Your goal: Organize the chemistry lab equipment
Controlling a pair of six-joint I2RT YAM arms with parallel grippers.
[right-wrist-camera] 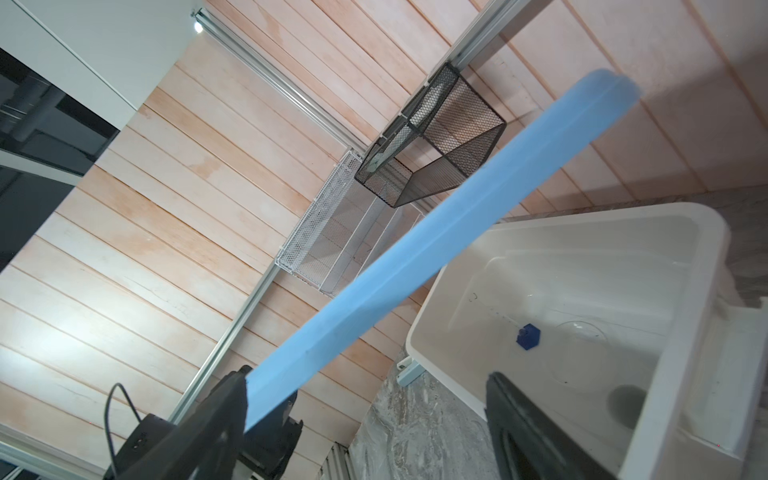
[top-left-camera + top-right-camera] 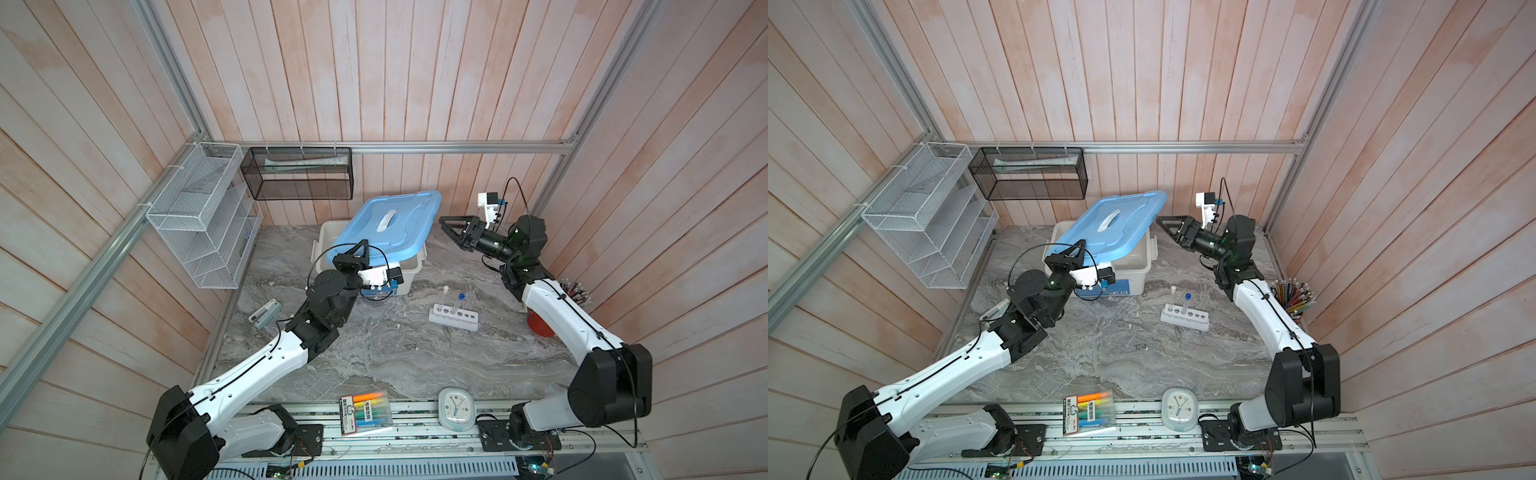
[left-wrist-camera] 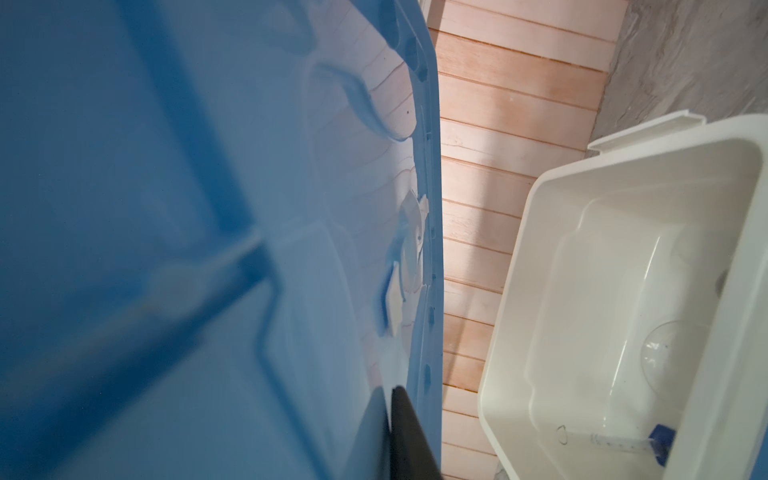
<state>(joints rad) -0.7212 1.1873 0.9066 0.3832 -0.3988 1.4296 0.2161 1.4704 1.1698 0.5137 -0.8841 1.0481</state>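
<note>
A blue-based cylinder (image 3: 623, 442) lies in the white bin (image 3: 552, 291) beside the blue lid (image 3: 187, 187).

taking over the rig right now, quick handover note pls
Grippers: left gripper shut on the pale blue plastic lid, holding it tilted above the white plastic bin. The right gripper is open by the lid's right edge.
Done: clear blue-based cylinder and clear round dish lie in the bin.
Left: white six-hole rack on the grey marbled table, holding the white-capped clear tube and blue-capped clear tube; probably then the lid.
</note>
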